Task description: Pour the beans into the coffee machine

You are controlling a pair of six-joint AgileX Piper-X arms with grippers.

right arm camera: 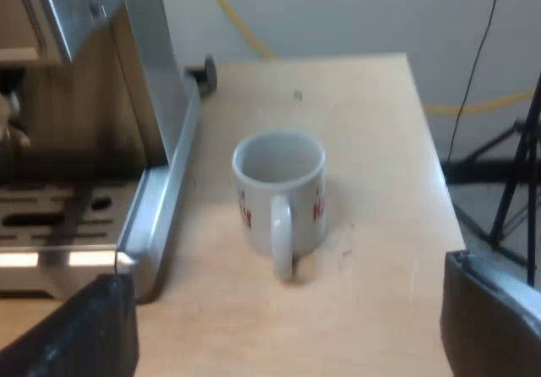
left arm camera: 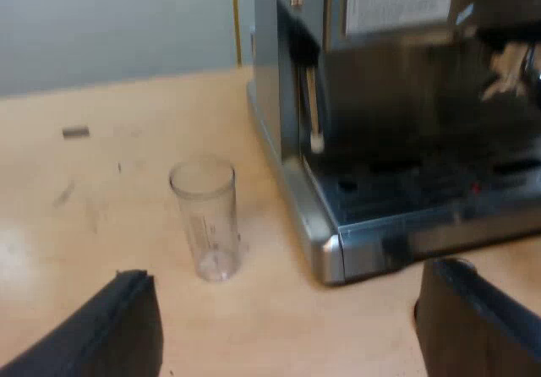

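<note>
In the left wrist view my left gripper (left arm camera: 292, 335) hangs over the wooden table (left arm camera: 93, 225) with its fingers spread wide and nothing between them. Ahead of them stands the measuring glass (left arm camera: 205, 218) — upright, long axis vertical, mouth up, walls clear. It is near the front corner of the espresso machine (left arm camera: 397, 123) but apart from it, with bare tabletop between it and my fingers. A small dark piece (left arm camera: 75, 131) lies well beyond the glass. In the right wrist view my right gripper (right arm camera: 287, 343) is likewise spread and holds nothing. Below it a white mug (right arm camera: 279, 191) with red print stands upright, handle turned toward the camera, near the machine's side panel (right arm camera: 161, 98). Black stand legs (right arm camera: 516, 166) rise past the table's edge.
</note>
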